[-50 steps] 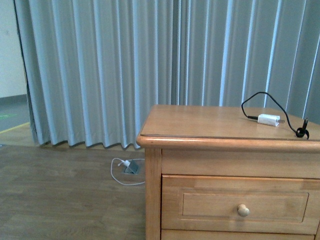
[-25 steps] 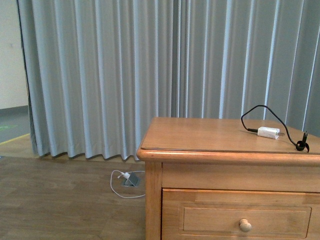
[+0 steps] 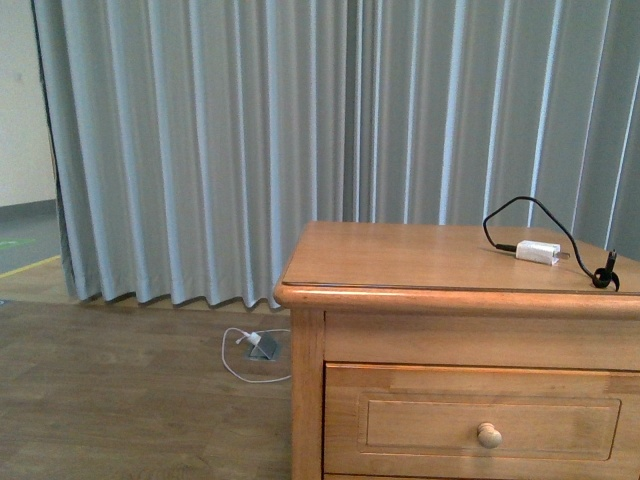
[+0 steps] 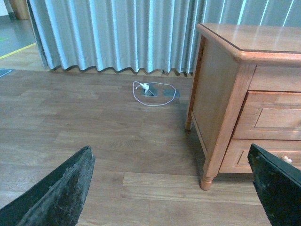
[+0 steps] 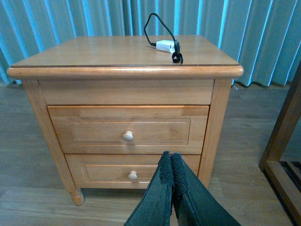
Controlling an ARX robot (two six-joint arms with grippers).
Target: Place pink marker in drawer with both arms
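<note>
Wood-plank floor (image 4: pixel 94 136) and grey-blue curtain (image 3: pixel 250 140) are seen behind a honey-coloured cabinet (image 5: pixel 124 59). A white charger plug (image 3: pixel 537 252) with black cable lies on its top. The drawer (image 5: pixel 128 130), round-knobbed, is shut; its contents are hidden. No pink marker is seen. Left gripper (image 4: pixel 174 188) fingers are spread wide; right gripper (image 5: pixel 171 172) fingers are pressed together, empty.

The left pincer (image 4: pixel 171 188) is spread wide with nothing between its fingers, while the right pincer (image 5: pixel 171 172) is pressed closed, empty.
</note>
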